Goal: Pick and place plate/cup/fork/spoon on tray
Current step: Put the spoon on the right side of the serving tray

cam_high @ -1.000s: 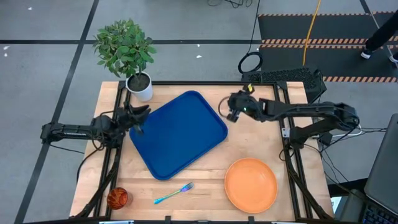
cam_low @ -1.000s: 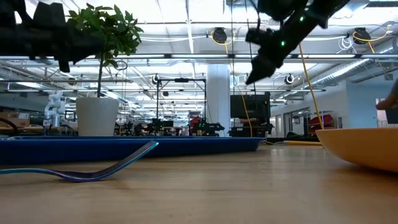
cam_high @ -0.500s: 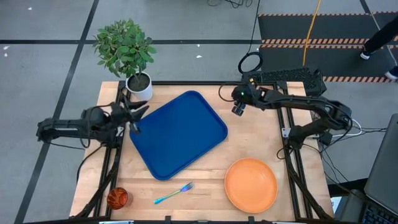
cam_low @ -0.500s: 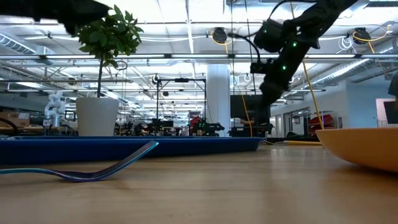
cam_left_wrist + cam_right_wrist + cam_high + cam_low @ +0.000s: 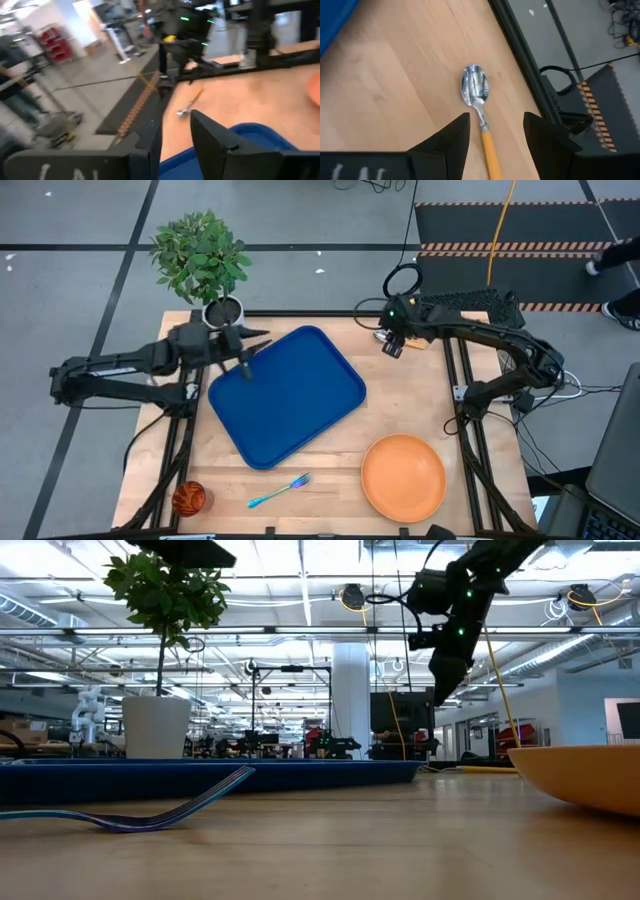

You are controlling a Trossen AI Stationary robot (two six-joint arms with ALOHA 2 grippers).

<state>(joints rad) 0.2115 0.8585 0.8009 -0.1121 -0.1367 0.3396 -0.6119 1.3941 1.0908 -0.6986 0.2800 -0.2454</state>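
One spoon (image 5: 479, 104) lies on the table's far right corner, mostly hidden overhead beneath the right gripper (image 5: 492, 131), whose spread fingers straddle its handle without touching. One empty tray (image 5: 285, 393); left gripper (image 5: 250, 346) open above its corner.

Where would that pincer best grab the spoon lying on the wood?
Probably on the slim orange handle of the spoon, from straight above. It lies flat on the bare table, and the right pincer already hangs open astride the handle; the rounded silver bowl would likely slip.

No legible text, labels or numbers (wrist-mount markings unreadable).
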